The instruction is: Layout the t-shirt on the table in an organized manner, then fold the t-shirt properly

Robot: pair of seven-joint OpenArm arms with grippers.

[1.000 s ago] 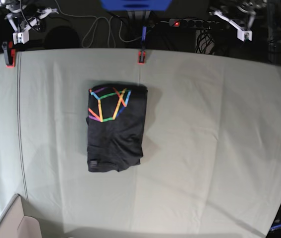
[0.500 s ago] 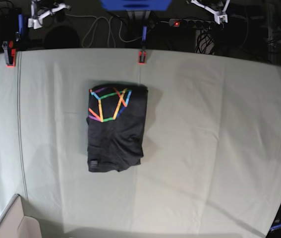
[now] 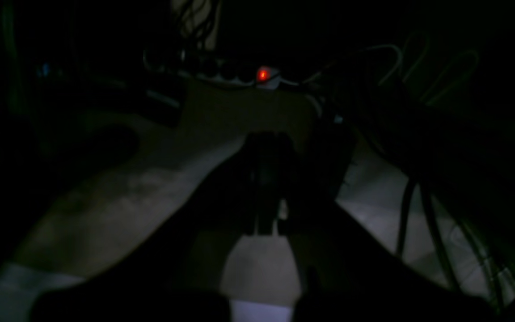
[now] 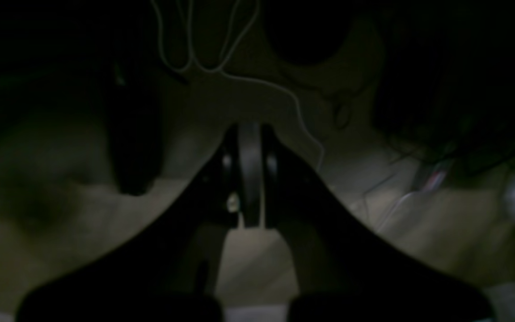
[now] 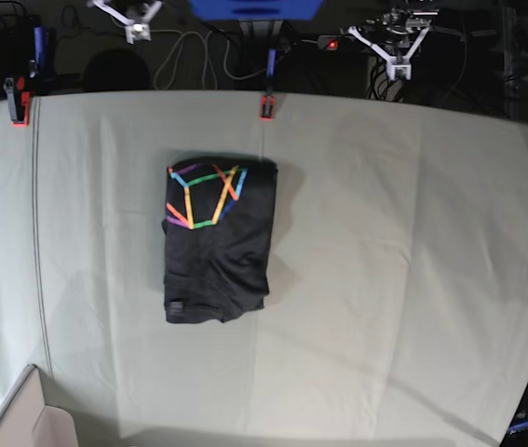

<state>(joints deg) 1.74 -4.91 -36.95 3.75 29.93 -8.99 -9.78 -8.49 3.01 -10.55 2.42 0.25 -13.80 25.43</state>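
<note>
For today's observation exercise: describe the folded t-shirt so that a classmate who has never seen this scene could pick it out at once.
Start with the wide table covered in pale grey-green cloth that fills most of the base view. Left of its middle lies the t-shirt, folded into a compact upright rectangle. It is the only black thing on the cloth, with rainbow-coloured lines across its upper part.

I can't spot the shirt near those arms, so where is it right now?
In the base view the t-shirt lies folded on the table, left of centre, just below the orange clamp at the far edge.
</note>
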